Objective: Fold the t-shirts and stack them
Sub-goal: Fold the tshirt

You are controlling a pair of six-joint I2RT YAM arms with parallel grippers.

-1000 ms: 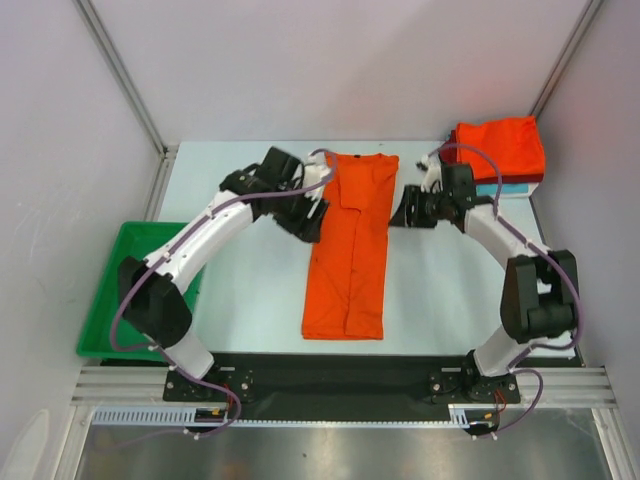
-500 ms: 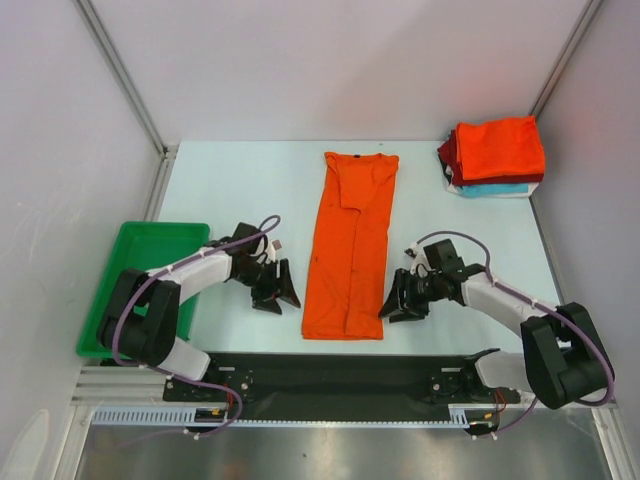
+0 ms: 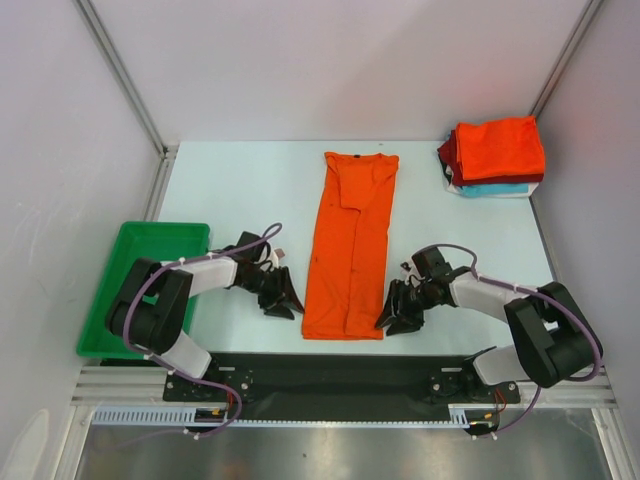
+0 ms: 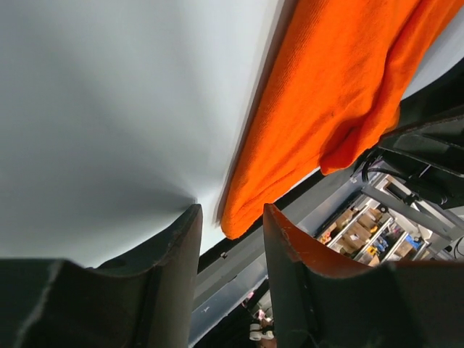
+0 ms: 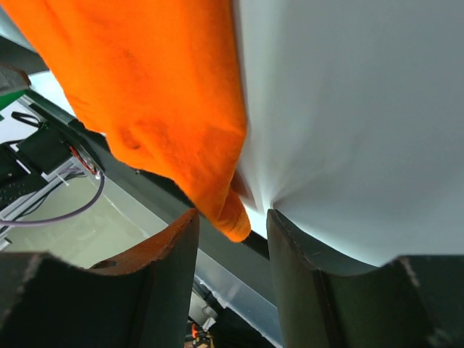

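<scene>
Down low at the near edge we go: the orange t-shirt (image 3: pixel 350 245) lies flat on the pale surface (image 3: pixel 240 190), folded lengthwise into one long strip, collar at the far end, hem towards the arm bases. The left claw (image 3: pixel 283 300) sits just beside the strip's near left corner, and the right claw (image 3: pixel 395 315) is right at the near right corner, one on each side of the hem. From the left wrist, the two dark fingers (image 4: pixel 170 268) stand apart with a narrow gap, and the orange corner shows in that gap just past the tips, the cloth not pinched. Same story on the right wrist: its fingers (image 5: pixel 297 275) are parted narrowly, the rounded corner of the hem poking in between them, clear of both. Nothing is held on either side. Over in the far right corner, a stack of folded shirts (image 3: pixel 497 150) waits, orange-red on top, dark red under it, teal at the bottom. The green tray (image 3: pixel 150 240) sits off to the left of the surface.
</scene>
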